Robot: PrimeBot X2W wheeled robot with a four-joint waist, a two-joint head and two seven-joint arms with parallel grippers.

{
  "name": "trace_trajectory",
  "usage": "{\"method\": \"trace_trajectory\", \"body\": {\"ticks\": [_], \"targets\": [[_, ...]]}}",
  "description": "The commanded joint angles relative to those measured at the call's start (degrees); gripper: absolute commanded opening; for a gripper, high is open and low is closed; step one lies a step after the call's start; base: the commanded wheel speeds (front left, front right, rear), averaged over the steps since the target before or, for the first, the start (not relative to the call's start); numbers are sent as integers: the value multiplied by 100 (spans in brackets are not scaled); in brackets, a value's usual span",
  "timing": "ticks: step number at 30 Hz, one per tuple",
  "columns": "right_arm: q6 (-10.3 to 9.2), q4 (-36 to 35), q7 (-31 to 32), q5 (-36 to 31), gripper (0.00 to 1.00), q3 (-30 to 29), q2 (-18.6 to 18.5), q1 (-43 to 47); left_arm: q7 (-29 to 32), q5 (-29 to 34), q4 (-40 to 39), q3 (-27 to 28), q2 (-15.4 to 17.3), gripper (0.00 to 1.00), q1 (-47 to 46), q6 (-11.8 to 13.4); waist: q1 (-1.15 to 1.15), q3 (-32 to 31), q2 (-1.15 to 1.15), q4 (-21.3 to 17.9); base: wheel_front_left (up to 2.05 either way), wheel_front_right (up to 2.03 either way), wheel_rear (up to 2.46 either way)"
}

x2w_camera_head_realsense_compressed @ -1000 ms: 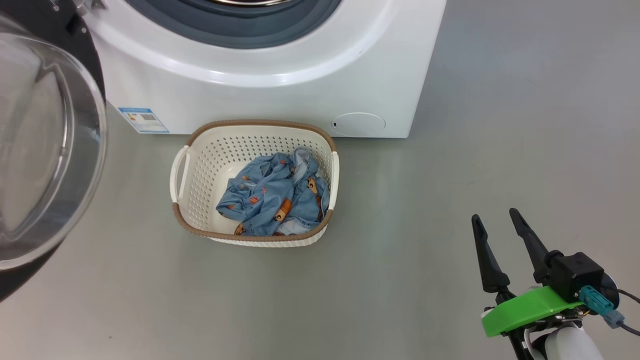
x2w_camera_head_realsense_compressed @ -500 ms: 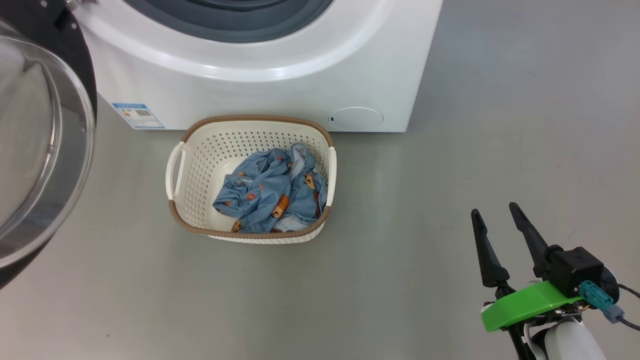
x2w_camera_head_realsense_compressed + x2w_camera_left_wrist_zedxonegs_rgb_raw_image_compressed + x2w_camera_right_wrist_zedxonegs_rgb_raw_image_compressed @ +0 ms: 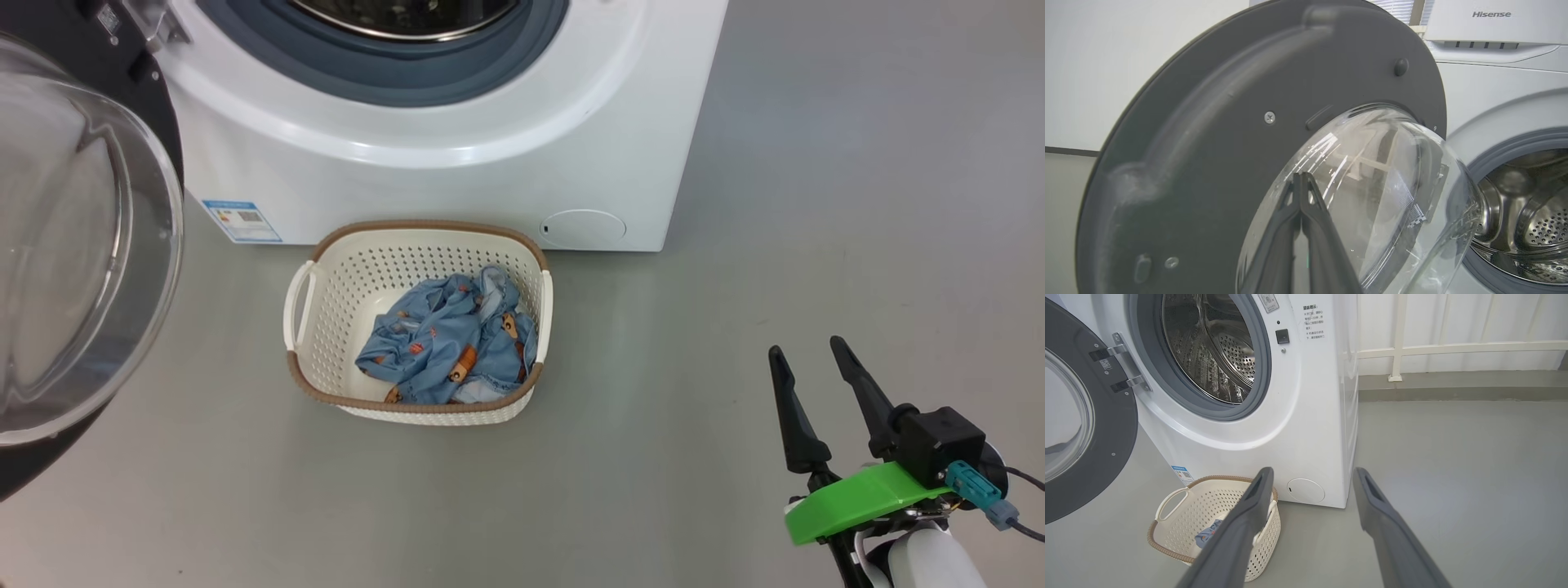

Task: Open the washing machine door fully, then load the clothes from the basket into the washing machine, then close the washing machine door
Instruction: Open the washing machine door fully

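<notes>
Right gripper (image 3: 806,349) is two long tapered matte-black fingers (image 3: 796,425) on a bright green plastic bracket (image 3: 857,502). There's a boxy black module (image 3: 939,445) with a teal plug (image 3: 971,486) and thin dark cable (image 3: 1030,536), plus a glossy white forearm (image 3: 927,563).

Grey floor (image 3: 1453,477) spreads under and beyond the right hand (image 3: 1312,473), with a white railing (image 3: 1453,348) above a grey kerb (image 3: 1453,386) farther ahead.

Head camera seems tilted up: more of the washing machine (image 3: 441,188) shows
</notes>
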Motion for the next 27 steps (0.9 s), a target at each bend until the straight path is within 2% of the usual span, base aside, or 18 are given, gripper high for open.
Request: {"method": "trace_trajectory", "body": {"ticks": [1, 8, 9, 12, 13, 15, 16, 21, 27], "targets": [[51, -114, -68, 87, 100, 201, 7, 5, -21, 55, -359, -144, 162, 0, 212, -15, 0, -88, 0, -7, 0, 0, 0], [51, -130, -68, 174, 100, 232, 7, 100, -21, -9, -1064, -910, -58, 0, 877, -18, 0, -292, 0, -128, 0, 0, 0], [51, -136, -68, 182, 100, 234, 7, 117, -21, -14, -1137, -1033, -69, 7, 975, -18, 0, -322, 0, -155, 0, 0, 0], [51, -157, -68, 204, 100, 224, 7, 164, -21, -113, -1244, -1315, -85, 49, 1221, -18, 0, -398, 0, -241, 0, 0, 0], [51, -157, -68, 204, 100, 224, 7, 164, -21, -113, -1244, -1315, -85, 49, 1221, -18, 0, -398, 0, -241, 0, 0, 0], [51, -190, -68, 270, 100, 176, 7, 187, -21, -216, -1279, -1543, -86, 89, 1345, 21, 0, -438, 0, -294, 0, 0, 0], [51, -211, -68, 260, 100, 173, 7, 193, -21, -220, -1293, -1662, -87, 100, 1413, 47, 0, -457, 0, -328, 0, 0, 0], [51, -287, -68, 214, 100, 211, 7, 232, -21, -270, -1325, -2208, -88, 100, 1693, 184, 0, -540, 0, -484, 0, 0, 0], [51, -372, -68, 171, 100, 253, 7, 306, -21, -73, -1209, -2711, -89, 100, 1971, 226, 0, -646, 0, -690, 0, 0, 0]]}}
